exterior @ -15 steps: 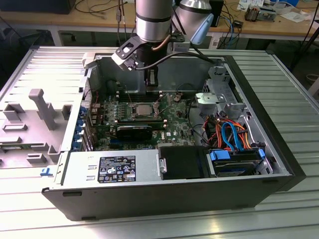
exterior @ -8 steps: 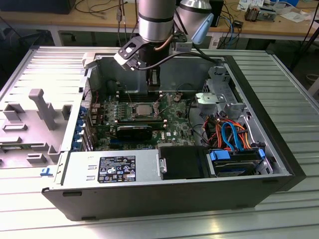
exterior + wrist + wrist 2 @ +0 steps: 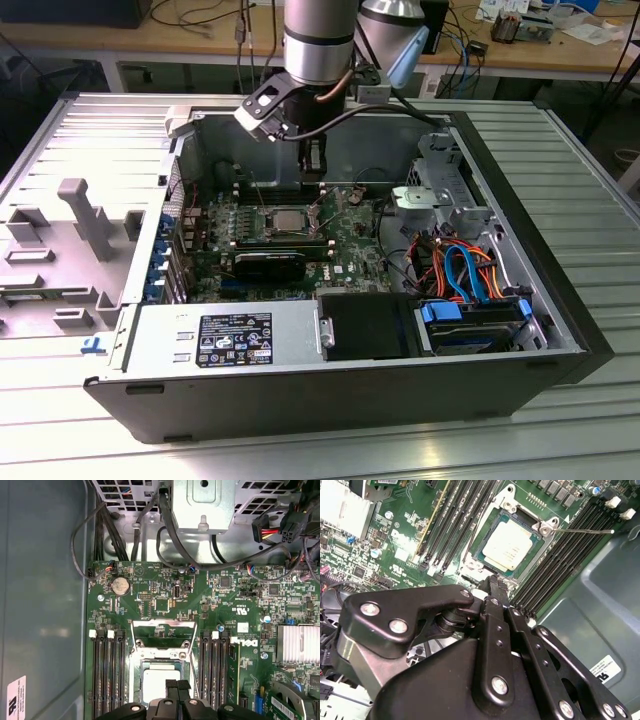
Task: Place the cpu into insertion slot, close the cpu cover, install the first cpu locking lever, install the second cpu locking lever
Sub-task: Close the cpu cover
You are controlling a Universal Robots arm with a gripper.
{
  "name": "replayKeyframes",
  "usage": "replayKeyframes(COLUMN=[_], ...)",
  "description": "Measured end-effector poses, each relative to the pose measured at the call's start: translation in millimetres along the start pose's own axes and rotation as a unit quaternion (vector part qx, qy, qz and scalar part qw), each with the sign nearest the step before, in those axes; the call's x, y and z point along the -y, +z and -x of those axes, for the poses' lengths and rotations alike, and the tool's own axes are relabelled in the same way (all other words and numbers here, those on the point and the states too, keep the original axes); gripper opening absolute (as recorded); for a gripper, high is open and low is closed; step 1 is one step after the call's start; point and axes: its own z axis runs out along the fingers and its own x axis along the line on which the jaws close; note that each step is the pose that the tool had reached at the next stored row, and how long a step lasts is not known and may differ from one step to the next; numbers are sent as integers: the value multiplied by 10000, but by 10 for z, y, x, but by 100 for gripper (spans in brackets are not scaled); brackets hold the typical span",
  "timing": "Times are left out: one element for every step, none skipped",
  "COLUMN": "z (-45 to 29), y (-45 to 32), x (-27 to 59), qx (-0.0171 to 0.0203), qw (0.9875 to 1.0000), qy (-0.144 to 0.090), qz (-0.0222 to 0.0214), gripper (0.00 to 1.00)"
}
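cpu (image 3: 510,542) in insertion slot (image 3: 135,676), end effector (image 3: 177,685) above, white label (image 3: 15,698) on case (image 3: 45,605)

Cpu (image 3: 510,545) seated in insertion slot (image 3: 538,551), memory slots (image 3: 457,525) flanking — black jaws pressed together just beside it

Both wrist views close above cpu (image 3: 509,546)

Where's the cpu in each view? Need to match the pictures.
Exterior view: cpu mid-motherboard, beside the gripper, toward the exterior view's left of it.
Second wrist view: cpu between the two memory slot banks, just beyond the gripper.
First wrist view: cpu between the same banks, partly behind the gripper.
Shared landmark: the gripper tip next to the cpu.
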Motion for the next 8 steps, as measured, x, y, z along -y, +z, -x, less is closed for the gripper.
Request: replayKeyframes(z=[0,0,0,0,1,1,1,1], y=[0,0,0,0,0,-1,-1,-1], x=[-5,-10,-17,-21,-28,-34,-44,-52], qx=[0,0,0,0,0,0,0,0], qw=[10000,10000,10000,10000,10000,10000,10000,10000], qy=[0,0,0,0,0,0,1,0], qz=[0,0,0,0,0,0,0,0], gripper=[11,11,11,11,11,11,11,11])
